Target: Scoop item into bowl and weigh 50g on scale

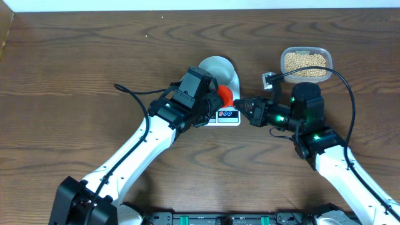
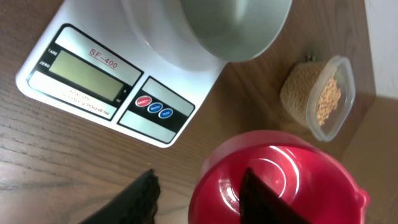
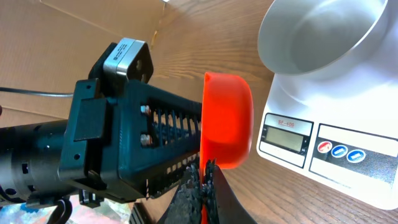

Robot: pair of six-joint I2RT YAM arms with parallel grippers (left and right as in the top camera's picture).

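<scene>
The pale bowl [image 1: 219, 67] [image 2: 236, 25] [image 3: 323, 37] stands empty on the white scale [image 1: 228, 117] [image 2: 81, 25] [image 3: 292, 99]. No figures show on the scale's display. A red scoop [image 1: 225, 95] [image 2: 280, 180] [image 3: 229, 118] hangs over the scale. My right gripper [image 1: 242, 105] [image 3: 206, 165] is shut on its thin handle. My left gripper [image 1: 215, 101] [image 2: 198, 173] is open, one finger lying over the scoop's cup and the other apart over bare wood. The beans [image 1: 305, 62] [image 2: 329, 99] fill a clear tub to the right.
The clear plastic tub [image 1: 305, 64] [image 2: 317, 96] stands at the back right of the wooden table. My left arm's black wrist [image 3: 124, 137] sits close beside the scoop. A black cable [image 1: 134, 94] loops left of that arm. A cardboard edge [image 1: 5, 31] shows at far left.
</scene>
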